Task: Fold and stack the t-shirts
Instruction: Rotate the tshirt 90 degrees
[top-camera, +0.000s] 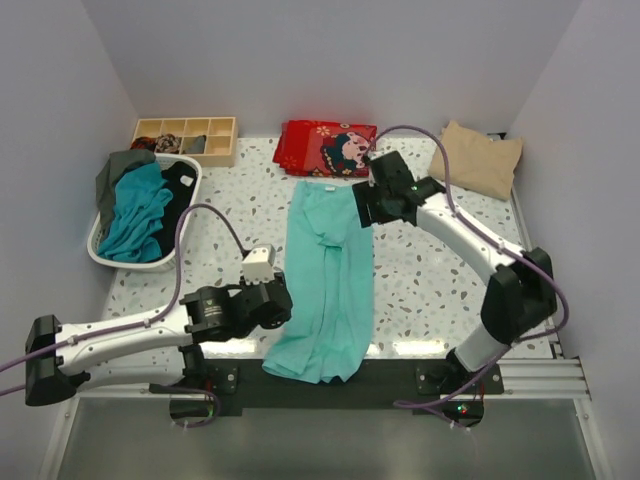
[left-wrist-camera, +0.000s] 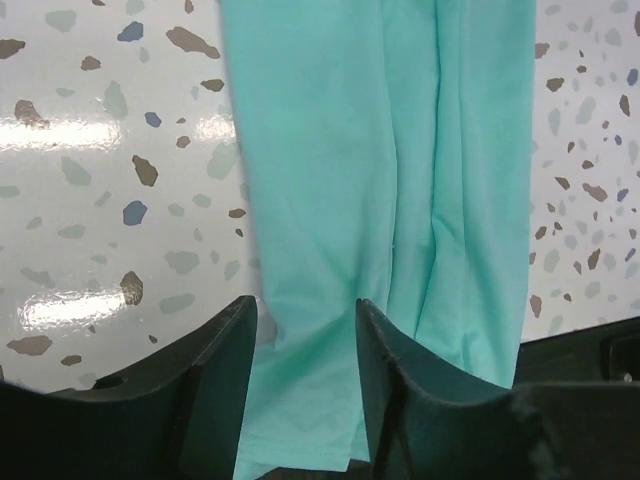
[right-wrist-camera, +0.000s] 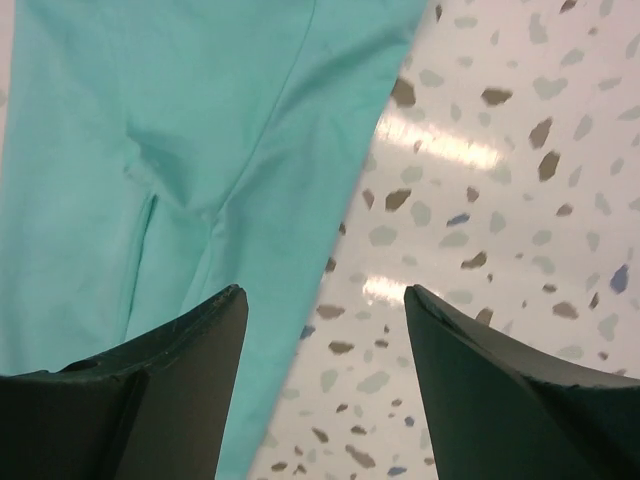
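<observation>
A long light mint-green t-shirt (top-camera: 328, 280) lies in the middle of the white speckled surface (top-camera: 440, 270). It is folded into a tall strip with some wrinkles. Its near end hangs over the near edge of the surface, onto the black plate between the arm bases.

The left gripper (left-wrist-camera: 305, 305) is at the shirt's left edge, close to the near end. Its two dark fingers (left-wrist-camera: 225, 350) are partly open. The edge of the shirt shows in the gap, but the fingers are not pinching it.

The right gripper (right-wrist-camera: 325, 290) is up by the far right corner of the shirt. Its fingers (right-wrist-camera: 200, 340) are spread wide and hold nothing. The shirt's right edge runs just right of the finger on the left of the right wrist view.

On the left sits a white plastic basket (top-camera: 100, 250). In it are a crumpled dark teal shirt (top-camera: 135, 215), a black shirt (top-camera: 180, 190) and a grey-green shirt (top-camera: 115, 170). A folded beige shirt (top-camera: 478, 158) lies in the far right corner. A folded red cloth with a cartoon print (top-camera: 325, 147) and a wooden box with small sections (top-camera: 222, 155) sit along the back.
</observation>
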